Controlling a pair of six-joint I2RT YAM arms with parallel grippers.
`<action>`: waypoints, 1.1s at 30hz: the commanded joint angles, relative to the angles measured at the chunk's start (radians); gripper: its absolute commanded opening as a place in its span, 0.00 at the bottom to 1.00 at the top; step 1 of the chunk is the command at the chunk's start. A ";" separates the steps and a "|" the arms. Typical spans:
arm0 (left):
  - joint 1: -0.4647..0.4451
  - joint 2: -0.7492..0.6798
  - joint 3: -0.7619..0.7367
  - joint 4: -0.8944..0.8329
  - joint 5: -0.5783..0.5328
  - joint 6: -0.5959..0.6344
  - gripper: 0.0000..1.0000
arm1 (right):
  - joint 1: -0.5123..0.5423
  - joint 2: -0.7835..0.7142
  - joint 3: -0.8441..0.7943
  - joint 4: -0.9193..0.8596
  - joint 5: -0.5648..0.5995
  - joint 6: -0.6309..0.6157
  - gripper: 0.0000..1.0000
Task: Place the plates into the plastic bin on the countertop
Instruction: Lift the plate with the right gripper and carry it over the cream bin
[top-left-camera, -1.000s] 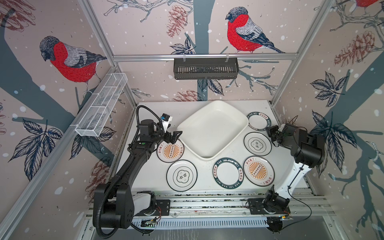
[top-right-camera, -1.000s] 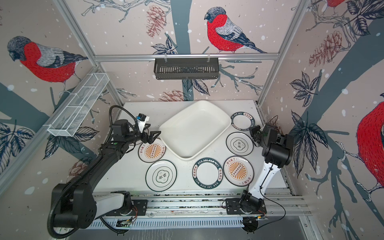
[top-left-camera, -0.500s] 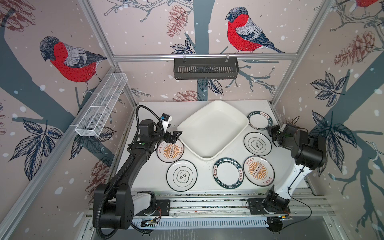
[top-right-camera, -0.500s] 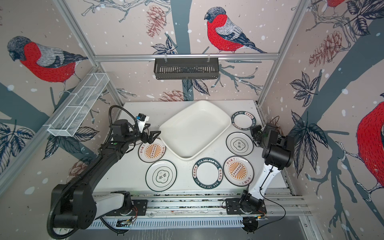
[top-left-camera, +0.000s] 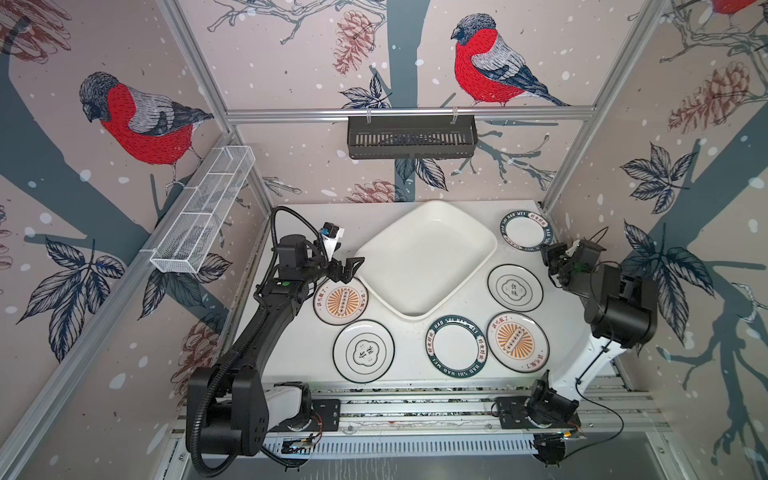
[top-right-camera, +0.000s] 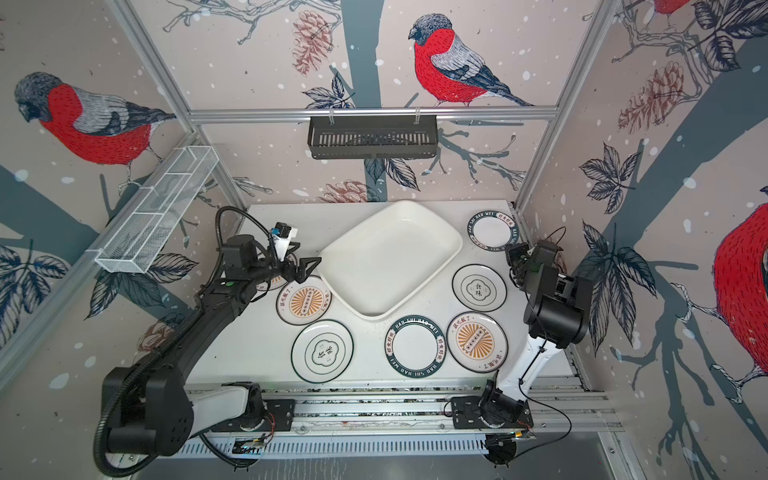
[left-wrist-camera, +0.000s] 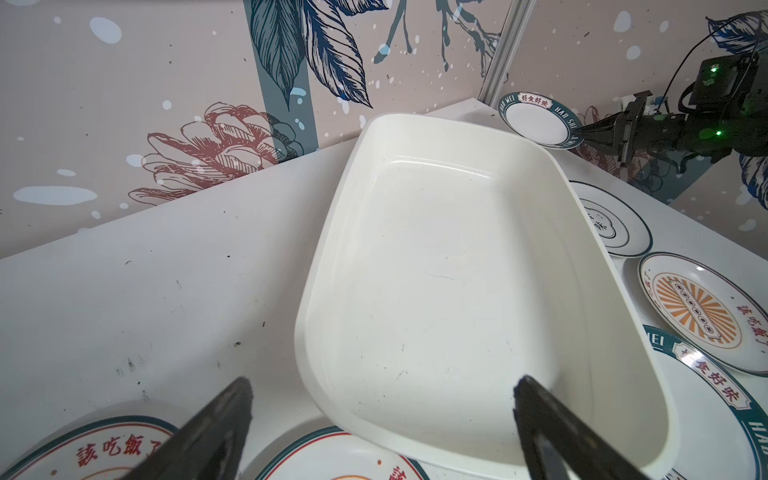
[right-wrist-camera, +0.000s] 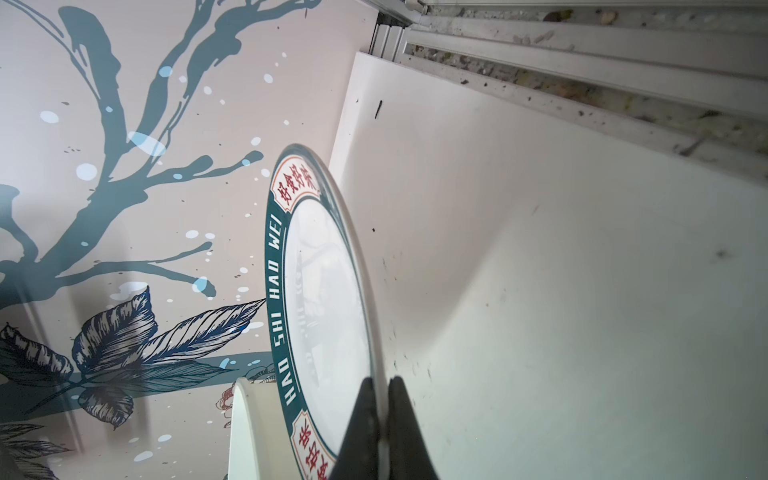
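Note:
The white plastic bin (top-left-camera: 424, 257) sits empty and skewed mid-countertop (top-left-camera: 305, 357). Several plates lie flat around it: orange-sunburst ones (top-left-camera: 340, 301) (top-left-camera: 517, 341), black-rimmed emblem ones (top-left-camera: 363, 351) (top-left-camera: 515, 288), and a green-rimmed one (top-left-camera: 456, 345). Another is mostly hidden under my left arm (top-right-camera: 270, 284). My left gripper (top-left-camera: 345, 270) (left-wrist-camera: 383, 385) hangs open over the bin's near-left corner, holding nothing. My right gripper (top-left-camera: 548, 253) (right-wrist-camera: 382, 380) is shut on the rim of the far-right green-rimmed plate (top-left-camera: 525, 230) (right-wrist-camera: 328, 291).
A black slotted basket (top-left-camera: 411, 137) hangs on the back wall. A white wire rack (top-left-camera: 203, 216) runs along the left wall. Aluminium posts (top-left-camera: 569, 166) close the corners, and the arms' base rail (top-left-camera: 415, 409) runs along the front edge.
The right wrist has shifted slightly at the far-right plate while its jaws stay shut. The left arm and all other plates have not moved.

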 joint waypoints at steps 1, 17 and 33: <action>-0.002 -0.006 0.003 0.024 0.023 0.001 0.97 | 0.000 -0.030 0.015 0.060 -0.004 0.024 0.01; -0.002 -0.032 0.043 -0.014 -0.057 -0.014 0.97 | 0.059 -0.207 0.027 -0.097 -0.031 -0.053 0.01; -0.003 -0.150 0.128 -0.223 -0.090 0.031 0.97 | 0.338 -0.453 -0.018 -0.380 0.008 -0.207 0.01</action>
